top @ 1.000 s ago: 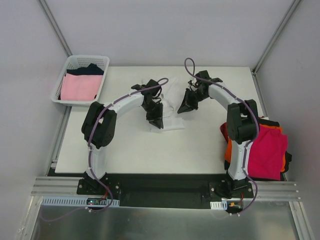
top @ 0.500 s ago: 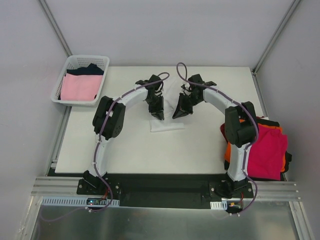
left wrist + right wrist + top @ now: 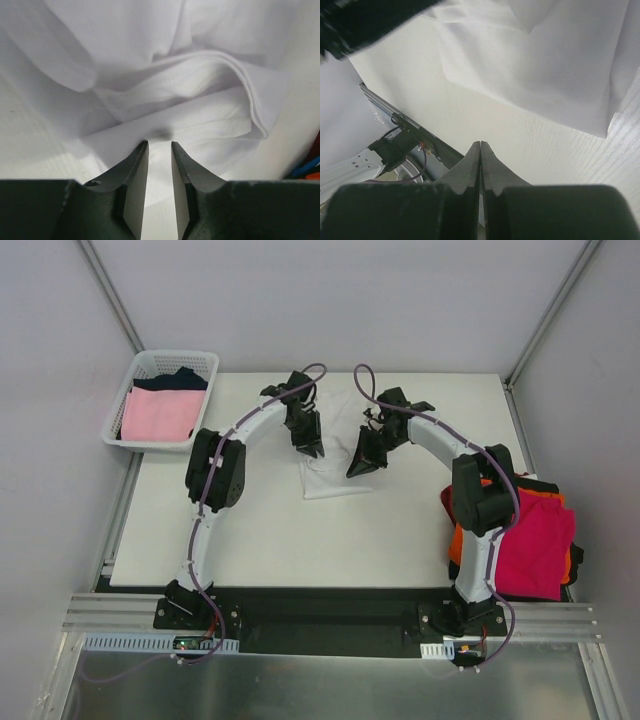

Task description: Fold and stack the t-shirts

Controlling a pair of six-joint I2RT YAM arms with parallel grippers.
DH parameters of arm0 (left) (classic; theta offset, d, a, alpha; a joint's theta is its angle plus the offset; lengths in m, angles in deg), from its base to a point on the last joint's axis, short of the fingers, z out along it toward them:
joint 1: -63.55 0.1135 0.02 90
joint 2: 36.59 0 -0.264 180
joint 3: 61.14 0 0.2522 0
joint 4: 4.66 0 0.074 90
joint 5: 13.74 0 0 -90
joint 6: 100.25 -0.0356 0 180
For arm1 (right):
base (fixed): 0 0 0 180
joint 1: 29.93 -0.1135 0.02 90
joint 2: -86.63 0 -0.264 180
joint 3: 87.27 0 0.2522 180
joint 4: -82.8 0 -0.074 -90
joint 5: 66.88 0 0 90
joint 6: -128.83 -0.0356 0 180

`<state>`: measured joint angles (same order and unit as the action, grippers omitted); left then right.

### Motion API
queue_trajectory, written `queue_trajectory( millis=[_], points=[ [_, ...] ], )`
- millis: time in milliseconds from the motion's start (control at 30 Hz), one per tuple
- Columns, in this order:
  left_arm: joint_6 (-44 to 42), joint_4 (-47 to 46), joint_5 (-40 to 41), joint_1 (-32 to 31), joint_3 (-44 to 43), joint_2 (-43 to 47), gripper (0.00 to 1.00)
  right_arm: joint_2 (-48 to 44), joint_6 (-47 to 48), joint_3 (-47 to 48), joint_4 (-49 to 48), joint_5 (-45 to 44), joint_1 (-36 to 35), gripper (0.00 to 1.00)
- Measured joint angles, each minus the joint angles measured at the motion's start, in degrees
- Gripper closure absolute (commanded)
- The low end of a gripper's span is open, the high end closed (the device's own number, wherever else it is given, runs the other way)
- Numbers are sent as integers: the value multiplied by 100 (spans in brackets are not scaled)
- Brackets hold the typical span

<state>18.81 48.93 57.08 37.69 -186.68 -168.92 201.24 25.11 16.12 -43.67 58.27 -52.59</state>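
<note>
The counter (image 3: pixel 250 540) carries the white t-shirt (image 3: pixel 335 483) near its middle, a partly folded, rumpled bundle lying longer from near to far than from left to right.

Well to the right of the white t-shirt, at the counter's edge, a magenta-red t-shirt (image 3: pixel 535 540) lies on top of an orange t-shirt (image 3: pixel 456 538). Well to its far left stands the basket (image 3: pixel 112 420), with a pale pink t-shirt (image 3: pixel 158 412) and a dark one (image 3: pixel 180 380) inside.

The left arm (image 3: pixel 255 425) curves in to the middle of the white t-shirt's left side, and the right arm (image 3: pixel 440 435) to its far-right edge, so the cloth sits between and reaches both nearer and farther than both.

The left jaws stand a narrow gap apart, with their tips against a puckered fold of the white t-shirt. I cannot tell whether they pinch it. The right jaws are pressed together on nothing, just beside the cloth, whose edge lies ahead of their tips.

By my reading the left jaws are the nearer, so the next fold would hinge on that left side.
</note>
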Motion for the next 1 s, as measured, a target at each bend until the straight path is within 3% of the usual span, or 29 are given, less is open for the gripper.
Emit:
queue_trajectory(
  millis=[267, 700, 1000],
  points=[
    [7, -15, 46, 444, -505, 0, 70, 205, 92, 2, -13, -2, 0, 96],
    [11, 24, 13, 647, -520, -136, 69, 1154, 94, 485, -52, 2, -55, 96],
    [31, 57, -26, 560, 612, 632, 70, 1694, 72, 1392, -107, -24, -59, 95]
  ],
)
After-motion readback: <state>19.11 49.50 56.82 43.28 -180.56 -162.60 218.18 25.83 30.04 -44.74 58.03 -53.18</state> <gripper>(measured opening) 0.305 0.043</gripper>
